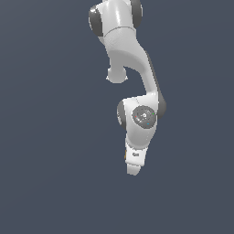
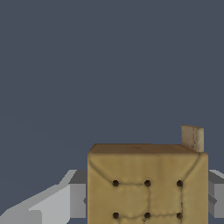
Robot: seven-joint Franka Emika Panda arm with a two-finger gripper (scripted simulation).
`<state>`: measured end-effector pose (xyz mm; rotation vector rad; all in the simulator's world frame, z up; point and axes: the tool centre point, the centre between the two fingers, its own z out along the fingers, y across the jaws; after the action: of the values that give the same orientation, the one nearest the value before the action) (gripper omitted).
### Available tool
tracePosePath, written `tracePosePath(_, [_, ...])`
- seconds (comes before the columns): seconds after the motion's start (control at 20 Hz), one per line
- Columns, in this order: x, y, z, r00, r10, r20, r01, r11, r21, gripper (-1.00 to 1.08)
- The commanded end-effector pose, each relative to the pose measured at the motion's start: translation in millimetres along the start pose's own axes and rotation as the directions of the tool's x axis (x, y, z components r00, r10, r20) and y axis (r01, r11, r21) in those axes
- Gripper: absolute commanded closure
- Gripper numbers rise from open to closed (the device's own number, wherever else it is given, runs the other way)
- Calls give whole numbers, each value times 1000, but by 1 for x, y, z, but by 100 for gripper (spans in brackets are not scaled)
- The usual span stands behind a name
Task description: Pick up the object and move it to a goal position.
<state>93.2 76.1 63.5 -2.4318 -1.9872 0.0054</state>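
In the wrist view the object [image 2: 146,183] fills the space between my fingers. It is a tan-brown cracker-like piece with a dotted grid pattern and a small raised tab at one corner. My gripper [image 2: 146,199] is shut on it, with a grey finger [image 2: 78,194] against one side and the other finger [image 2: 216,192] against the opposite side. In the exterior view my gripper [image 1: 132,169] points down at the end of the white arm. Only a tiny tan sliver of the object [image 1: 125,155] shows beside the hand.
A plain dark grey-blue surface [image 1: 50,160] fills both views. No other objects, containers or edges show. The white arm [image 1: 130,64] runs from the top of the exterior view down to the hand.
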Motion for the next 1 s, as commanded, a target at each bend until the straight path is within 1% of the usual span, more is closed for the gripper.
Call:
tracePosePath(0.0, [2,-2,-24,1000,-1,0,1,1000,-3,108])
tracePosePath(0.95, [21,-24,-240,1000,-2,-2,2,1000,-2,108])
